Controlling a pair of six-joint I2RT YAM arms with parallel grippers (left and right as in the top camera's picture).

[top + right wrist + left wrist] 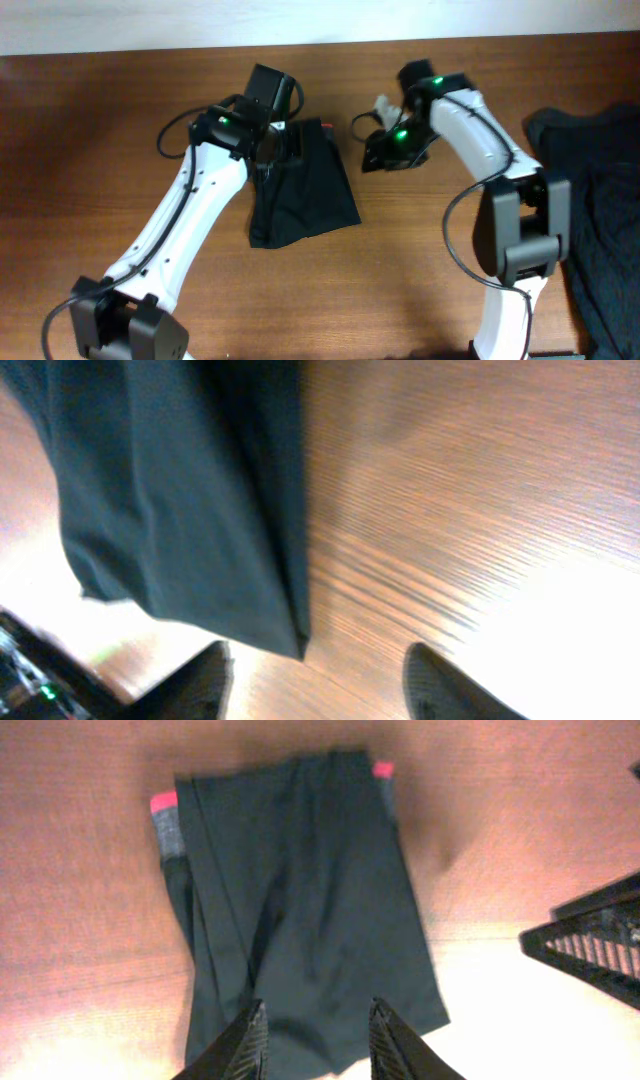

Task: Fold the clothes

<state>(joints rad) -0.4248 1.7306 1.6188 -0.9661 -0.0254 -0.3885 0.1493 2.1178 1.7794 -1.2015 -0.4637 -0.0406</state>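
Evidently soft, thin, light black trousers point(305, 195), folded flat; best pinched at doubled edges near grey waistband point(170, 832); left gripper point(318, 1045) parted slightly, right gripper point(320, 690) wide, both empty.

Brown wooden table point(400, 290) across nearly the whole overhead view, grain running left to right. Beyond its far edge a plain pale strip point(150, 25), wall or floor impossible to tell. Strong light from above: bright glare point(520, 1030) on the wood in both wrist views, bleaching the grain almost white. Elsewhere warm reddish brown, with soft faint shadows.
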